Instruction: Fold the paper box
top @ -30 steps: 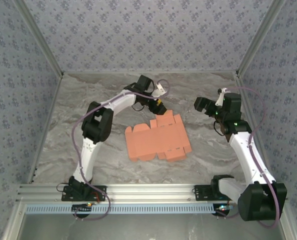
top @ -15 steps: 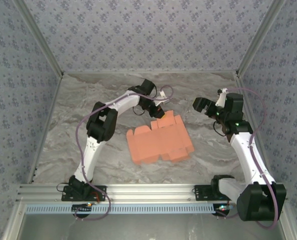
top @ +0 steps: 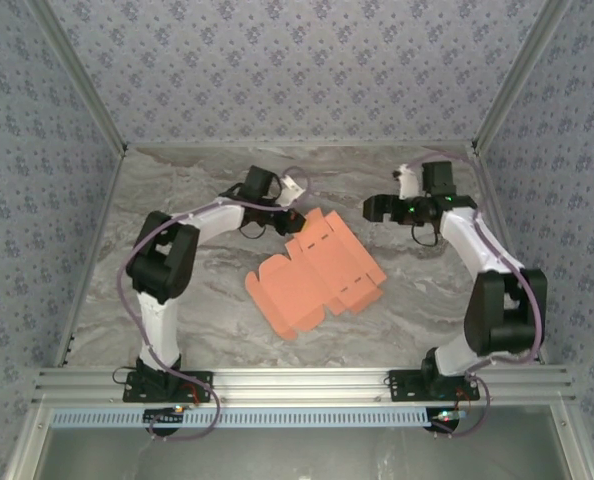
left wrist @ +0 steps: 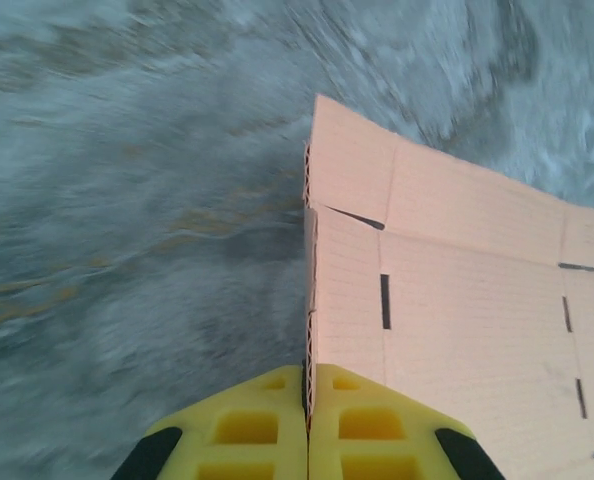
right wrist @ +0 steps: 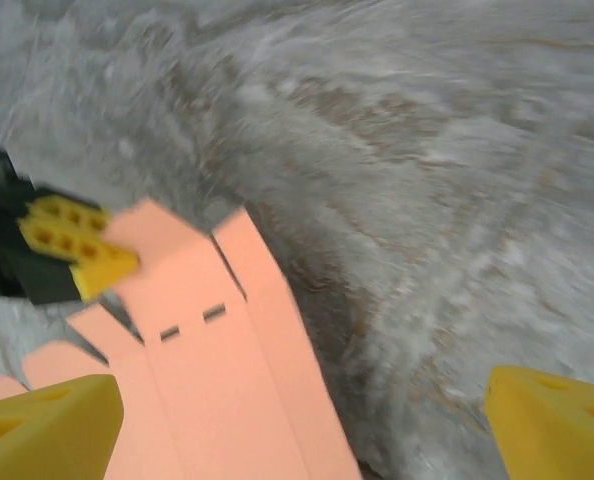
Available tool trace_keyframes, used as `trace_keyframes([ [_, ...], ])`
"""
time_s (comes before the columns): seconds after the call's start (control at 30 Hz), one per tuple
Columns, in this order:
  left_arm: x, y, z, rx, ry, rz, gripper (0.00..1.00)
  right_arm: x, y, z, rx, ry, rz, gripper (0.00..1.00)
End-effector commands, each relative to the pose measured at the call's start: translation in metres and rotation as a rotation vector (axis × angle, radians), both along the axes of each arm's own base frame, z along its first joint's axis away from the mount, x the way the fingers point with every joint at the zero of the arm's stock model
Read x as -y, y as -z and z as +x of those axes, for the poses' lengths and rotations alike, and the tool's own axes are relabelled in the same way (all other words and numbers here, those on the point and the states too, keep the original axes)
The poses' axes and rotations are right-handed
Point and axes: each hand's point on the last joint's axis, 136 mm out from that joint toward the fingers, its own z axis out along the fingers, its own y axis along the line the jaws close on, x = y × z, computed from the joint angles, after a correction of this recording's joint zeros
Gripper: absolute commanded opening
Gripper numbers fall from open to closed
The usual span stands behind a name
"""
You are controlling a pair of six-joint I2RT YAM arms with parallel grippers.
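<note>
Floral walls (top: 297, 70), marbled table (top: 417, 305)

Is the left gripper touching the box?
Touching. In the left wrist view the left gripper is shut on the box, pinching its edge.

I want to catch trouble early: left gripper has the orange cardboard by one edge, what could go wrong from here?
The left gripper is shut on just a thin edge of the paper box, so it might slip out or crease wrongly. The right gripper is open and off the sheet, so nothing steadies it; it may pivot.
</note>
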Motion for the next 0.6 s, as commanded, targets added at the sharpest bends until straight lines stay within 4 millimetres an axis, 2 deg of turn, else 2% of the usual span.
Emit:
trace_keyframes([
  [0.0,-0.012,-0.038,0.022,0.054,-0.131,-0.181,0.00,-0.037,0.003,-0.009,0.097,-0.392,-0.133,0.93],
  [0.07,-0.019,-0.034,0.016,0.045,-0.154,-0.206,0.00,-0.037,0.011,-0.002,0.038,-0.456,-0.192,0.90],
  [0.13,-0.022,-0.031,0.009,0.046,-0.159,-0.224,0.00,-0.039,0.017,0.005,0.000,-0.511,-0.178,0.90],
  [0.27,-0.026,-0.025,-0.001,0.043,-0.166,-0.256,0.00,-0.048,0.029,0.017,0.002,-0.617,-0.191,0.91],
  [0.4,-0.031,-0.027,-0.004,0.066,-0.188,-0.302,0.00,-0.060,0.041,0.021,-0.032,-0.698,-0.217,0.91],
  [0.57,-0.037,-0.040,-0.006,0.095,-0.197,-0.381,0.00,-0.071,0.072,0.013,-0.142,-0.754,-0.268,0.89],
])
